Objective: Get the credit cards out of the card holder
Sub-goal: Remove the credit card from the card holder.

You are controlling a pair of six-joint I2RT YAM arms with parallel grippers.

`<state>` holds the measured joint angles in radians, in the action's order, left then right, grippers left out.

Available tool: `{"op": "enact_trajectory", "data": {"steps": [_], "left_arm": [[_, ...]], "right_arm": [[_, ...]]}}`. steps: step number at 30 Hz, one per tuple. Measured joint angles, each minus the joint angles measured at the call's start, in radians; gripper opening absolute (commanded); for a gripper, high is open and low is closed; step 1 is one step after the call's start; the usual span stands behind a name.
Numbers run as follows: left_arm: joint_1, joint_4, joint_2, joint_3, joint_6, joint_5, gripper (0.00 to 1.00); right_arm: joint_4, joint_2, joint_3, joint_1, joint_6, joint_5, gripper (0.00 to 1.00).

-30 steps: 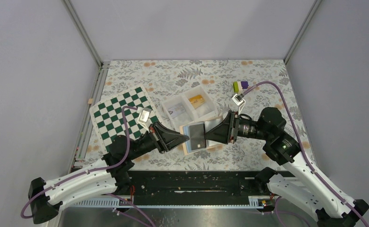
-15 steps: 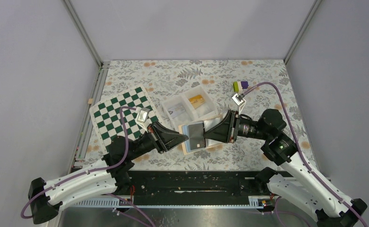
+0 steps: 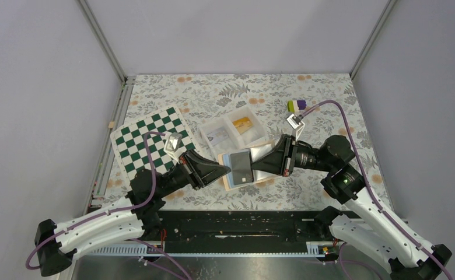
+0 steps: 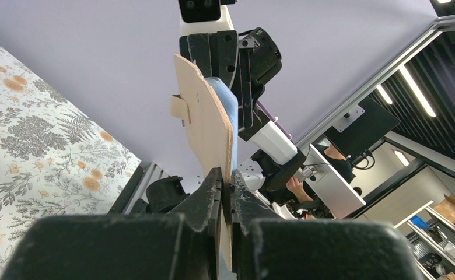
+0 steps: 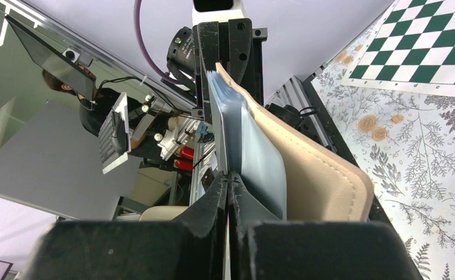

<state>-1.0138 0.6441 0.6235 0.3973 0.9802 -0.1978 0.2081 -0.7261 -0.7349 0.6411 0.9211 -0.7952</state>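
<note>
Wrist views show left gripper (image 3: 227, 170) clamping the card holder (image 3: 233, 158), right gripper (image 3: 253, 158) pinched shut on a credit card (image 3: 242, 168), seemingly not yet withdrawn.

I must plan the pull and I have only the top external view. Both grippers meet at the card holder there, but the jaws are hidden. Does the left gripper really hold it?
Observer: Yes. In the left wrist view the left gripper is shut on the tan edge of the card holder, seen edge-on between its fingers.
Operator: And the right one?
Observer: The right gripper is shut at the edge of a dark grey layer in the holder; the tan cover bulges free beside it.
Operator: Is this layer a card?
Observer: Yes, it looks like a card; several thin blue edges show at its far end.
</note>
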Motion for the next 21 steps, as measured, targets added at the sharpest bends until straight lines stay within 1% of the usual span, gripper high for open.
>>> {"op": "enact_trajectory", "data": {"steps": [7,14,15,16,18,21], "left_arm": [[0.0,-0.031,-0.017,0.0,0.0,0.0,0.0],[0.002,-0.037,-0.039,-0.006,0.008,0.003,0.0],[0.002,-0.038,-0.04,-0.008,0.008,0.002,0.0],[0.002,-0.038,-0.039,-0.009,0.008,0.002,0.0],[0.002,-0.042,-0.04,-0.012,0.008,0.002,0.0],[0.002,-0.046,-0.039,-0.013,0.008,0.002,0.0]], "right_arm": [[-0.087,0.047,-0.003,0.0,-0.099,0.019,0.0],[-0.135,0.046,-0.009,0.0,-0.165,0.016,0.0],[-0.141,0.043,-0.012,0.0,-0.17,0.015,0.01],[-0.146,0.04,-0.014,0.0,-0.17,0.015,0.12],[-0.146,0.037,-0.016,0.0,-0.163,0.014,0.29],[-0.133,0.035,-0.016,0.0,-0.14,0.015,0.36]]}}
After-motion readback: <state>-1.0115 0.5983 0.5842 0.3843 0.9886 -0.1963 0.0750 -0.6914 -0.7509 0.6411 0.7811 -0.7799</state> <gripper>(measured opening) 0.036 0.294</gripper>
